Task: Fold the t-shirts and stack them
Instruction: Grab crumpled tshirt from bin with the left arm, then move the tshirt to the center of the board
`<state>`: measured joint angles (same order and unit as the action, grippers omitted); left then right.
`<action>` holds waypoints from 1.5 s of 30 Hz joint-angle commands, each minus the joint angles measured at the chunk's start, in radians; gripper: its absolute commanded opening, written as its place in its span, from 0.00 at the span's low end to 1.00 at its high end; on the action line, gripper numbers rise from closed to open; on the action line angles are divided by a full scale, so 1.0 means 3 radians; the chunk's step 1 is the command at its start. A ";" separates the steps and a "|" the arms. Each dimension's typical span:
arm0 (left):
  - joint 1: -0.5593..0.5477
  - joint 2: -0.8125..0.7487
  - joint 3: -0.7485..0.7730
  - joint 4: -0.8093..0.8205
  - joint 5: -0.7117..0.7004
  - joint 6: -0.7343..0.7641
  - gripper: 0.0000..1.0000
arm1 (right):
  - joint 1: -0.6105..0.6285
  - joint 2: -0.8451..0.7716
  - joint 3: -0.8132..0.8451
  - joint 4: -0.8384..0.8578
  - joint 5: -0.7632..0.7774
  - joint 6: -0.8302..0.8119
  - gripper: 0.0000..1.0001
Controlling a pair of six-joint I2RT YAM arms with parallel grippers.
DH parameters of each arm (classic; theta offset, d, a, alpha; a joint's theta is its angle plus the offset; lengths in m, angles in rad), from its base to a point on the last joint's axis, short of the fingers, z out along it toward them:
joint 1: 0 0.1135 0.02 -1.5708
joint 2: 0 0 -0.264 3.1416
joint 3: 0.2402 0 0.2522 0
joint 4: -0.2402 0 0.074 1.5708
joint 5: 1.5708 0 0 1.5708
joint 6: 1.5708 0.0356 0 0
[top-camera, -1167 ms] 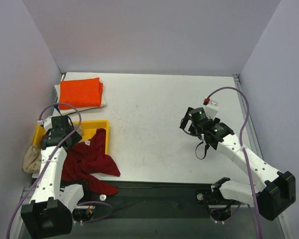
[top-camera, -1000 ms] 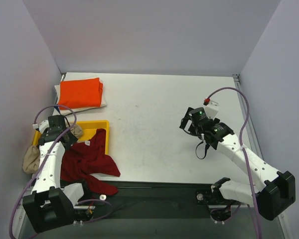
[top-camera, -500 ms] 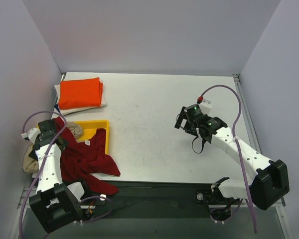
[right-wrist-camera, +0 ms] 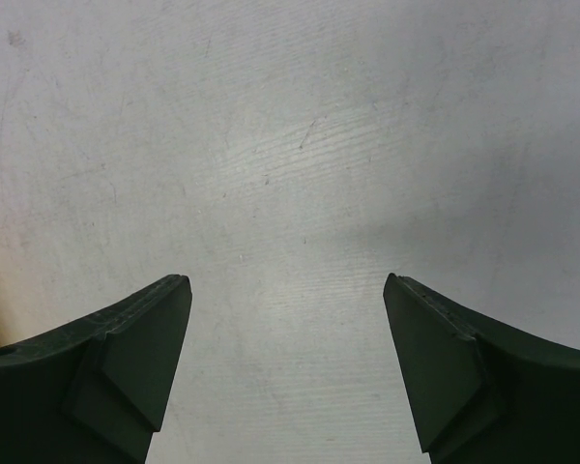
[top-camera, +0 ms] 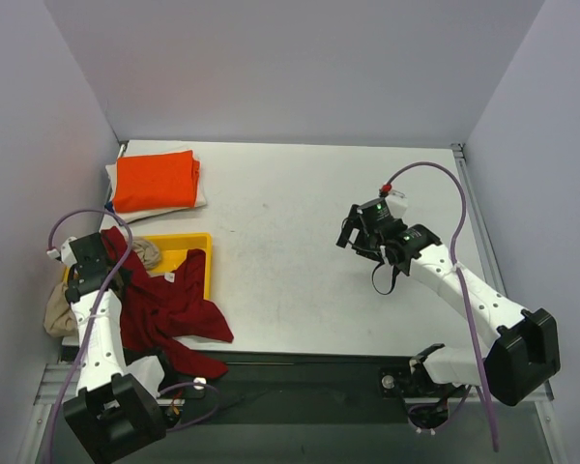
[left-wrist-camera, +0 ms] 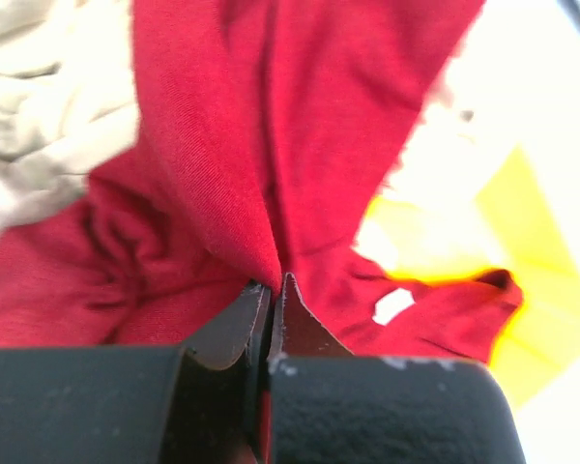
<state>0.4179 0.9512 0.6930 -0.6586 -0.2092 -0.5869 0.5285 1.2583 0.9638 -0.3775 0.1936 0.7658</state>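
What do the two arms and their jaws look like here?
Both the left arm and the right arm have white link shells with black joints and a bulky black block at the shoulder end. A purple cable loops along each. A small green light glows on the right wrist. The jaws are dark, matte and wedge-shaped.

t-shirts being counted, three clearly: one dark red t-shirt (top-camera: 174, 305), one orange t-shirt (top-camera: 155, 180), one beige t-shirt (top-camera: 60, 311) | pale folded layers (top-camera: 203, 191) under the orange one not being counted, edges too hidden | one yellow tray (top-camera: 182, 249) being counted | one desk (top-camera: 290, 251) being counted | two arms being counted: left arm (top-camera: 95, 319), right arm (top-camera: 464, 285), one pair of jaws each
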 commanded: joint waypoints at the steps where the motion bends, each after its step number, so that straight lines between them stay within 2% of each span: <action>1: -0.0018 -0.0128 0.0077 0.0258 0.0452 -0.0094 0.00 | -0.0023 -0.0124 -0.0042 0.0021 0.0019 0.0004 0.82; 6: -0.0028 -0.0123 0.0287 0.0364 0.0881 -0.0232 0.00 | -0.0033 -0.0145 -0.0017 0.0026 0.0024 -0.0047 0.79; 10: -0.0079 0.0035 0.0604 0.0686 0.1341 -0.0431 0.00 | -0.0085 -0.0160 0.0009 0.0021 0.0030 -0.0047 0.79; 13: -0.0374 0.0142 0.1002 0.0850 0.1465 -0.0534 0.00 | -0.0136 -0.0170 0.0075 0.0021 -0.0001 -0.0093 0.79; 14: -0.0644 0.0173 0.1297 0.0856 0.1389 -0.0498 0.00 | -0.0146 -0.0170 0.0100 0.0026 0.0004 -0.0144 0.79; 17: -0.1049 0.0362 0.1820 0.0881 0.1311 -0.0391 0.00 | -0.0161 -0.0201 0.0162 0.0021 0.0045 -0.0216 0.79; 21: -0.1677 0.0669 0.2831 0.1034 0.1464 -0.0365 0.00 | -0.0222 -0.0318 0.0157 0.0016 0.0101 -0.0242 0.79; 27: -0.2277 0.1195 0.3784 0.1351 0.1699 -0.0431 0.00 | -0.0320 -0.0589 0.0024 0.0011 0.0224 -0.0242 0.80; 29: -0.2451 0.1451 0.4168 0.1423 0.1944 -0.0569 0.00 | -0.0386 -0.0721 -0.0047 0.0005 0.0280 -0.0206 0.80; 32: -0.2645 0.1702 0.4327 0.1770 0.2266 -0.0881 0.00 | -0.0473 -0.0865 -0.0139 -0.0005 0.0346 -0.0201 0.80; 36: -0.2733 0.1906 0.4108 0.2506 0.2594 -0.1259 0.00 | -0.0560 -0.1085 -0.0242 -0.0061 0.0408 -0.0201 0.80; 38: -0.2697 0.2090 0.3960 0.2533 0.2768 -0.1352 0.00 | -0.0601 -0.1162 -0.0272 -0.0112 0.0413 -0.0185 0.80; 39: -0.2667 0.2162 0.3878 0.2614 0.2834 -0.1342 0.14 | -0.0606 -0.1177 -0.0298 -0.0127 0.0418 -0.0175 0.80; 41: -0.2585 0.2371 0.3714 0.2462 0.2769 -0.1128 0.22 | -0.0632 -0.1223 -0.0329 -0.0178 0.0413 -0.0155 0.80; 42: -0.2503 0.2443 0.3592 0.2203 0.2672 -0.0975 0.42 | -0.0637 -0.1239 -0.0354 -0.0194 0.0388 -0.0144 0.80; 43: -0.2477 0.2601 0.3581 0.1882 0.2347 -0.0594 0.53 | -0.0642 -0.1249 -0.0370 -0.0199 0.0352 -0.0139 0.80; 44: -0.2462 0.2693 0.3596 0.1651 0.2172 -0.0383 0.59 | -0.0652 -0.1239 -0.0385 -0.0214 0.0316 -0.0144 0.80; 45: -0.2457 0.2866 0.3667 0.1213 0.1993 -0.0193 0.57 | -0.0652 -0.1234 -0.0395 -0.0225 0.0275 -0.0149 0.80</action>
<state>-0.3527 1.7134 1.7905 -0.0662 0.5327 -0.8310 0.3428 0.8940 0.8597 -0.4122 0.2733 0.7101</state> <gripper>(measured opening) 0.565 0.805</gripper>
